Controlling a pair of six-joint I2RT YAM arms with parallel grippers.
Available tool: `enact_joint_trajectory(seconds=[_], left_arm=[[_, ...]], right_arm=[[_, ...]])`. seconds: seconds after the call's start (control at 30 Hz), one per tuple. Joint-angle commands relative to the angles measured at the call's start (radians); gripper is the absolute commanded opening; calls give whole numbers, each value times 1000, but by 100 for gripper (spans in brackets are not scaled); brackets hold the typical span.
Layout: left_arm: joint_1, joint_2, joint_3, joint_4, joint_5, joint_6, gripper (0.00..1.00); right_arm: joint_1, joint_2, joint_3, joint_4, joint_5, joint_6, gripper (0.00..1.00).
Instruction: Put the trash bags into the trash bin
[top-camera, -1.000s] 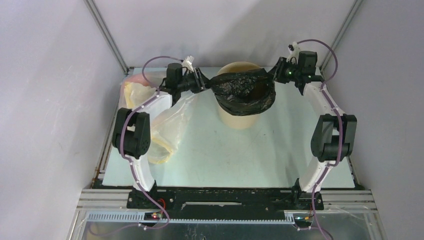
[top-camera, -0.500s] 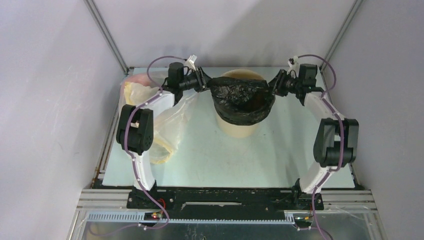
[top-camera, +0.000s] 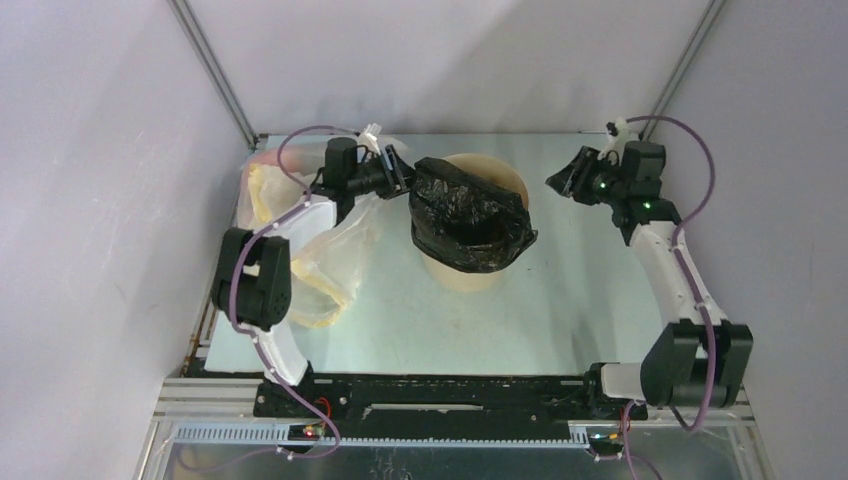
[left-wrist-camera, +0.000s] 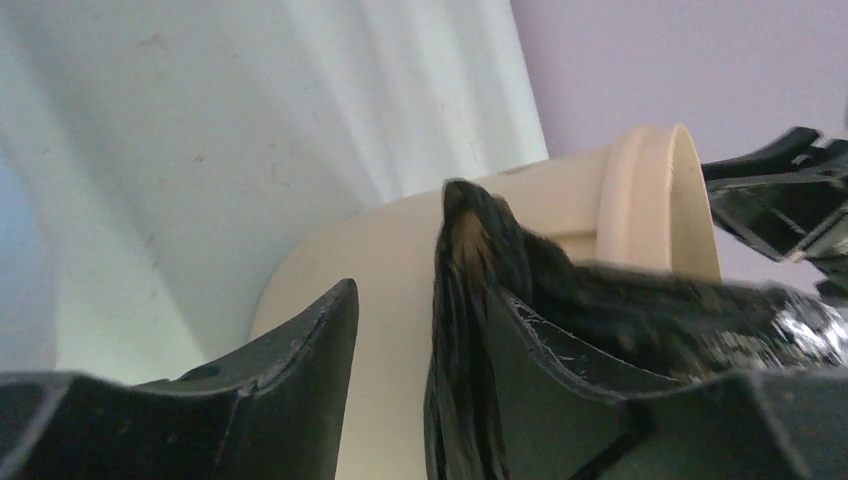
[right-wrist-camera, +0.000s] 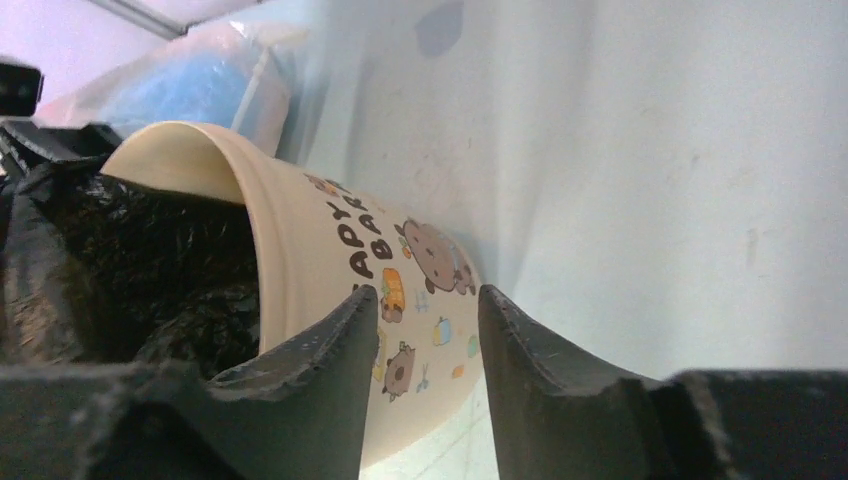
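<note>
bin: trash bin (top-camera: 465, 278) sitting mid-desk (top-camera: 560, 300), toward far edge | bag: trash bags (top-camera: 468, 212) lying bunched over its near-left rim | left pincer (top-camera: 400, 176): standing apart, bag fold lying loose between | right pincer (top-camera: 560, 185): standing apart, empty | risk: unsupported bag sliding outward, or snagging on left pincer

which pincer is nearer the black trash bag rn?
Left. The left pincer sits at the left edge of the black trash bag, touching the plastic. The right pincer is off to the right of the trash bin, clear of the bag.
</note>
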Motion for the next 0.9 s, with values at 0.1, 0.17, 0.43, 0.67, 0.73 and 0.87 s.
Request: enact_joint_trajectory(seconds=[0.1,0.17,0.43,0.67,0.73,0.87], left_arm=[[30,-249,-91,-95,-167,103,59],[37,-282,-107,-113,-174,110,61],[39,-468,-262,-128,-233,88,69],[34,-649,-288,-280,-237,144,76],[21,-684,-291,-300,-240,145,76],[-17,-708,-266,-350,-261,155,76]], right_arm=[[89,-188,77,34,34,-208,55],[146,-177,136,5,-8,-283,59],[411,4,447,-280,-9,-566,63],[541,173,656,-456,131,-675,61],[555,189,665,-461,160,-682,61],[570,213,677,-463,191,-689,60]])
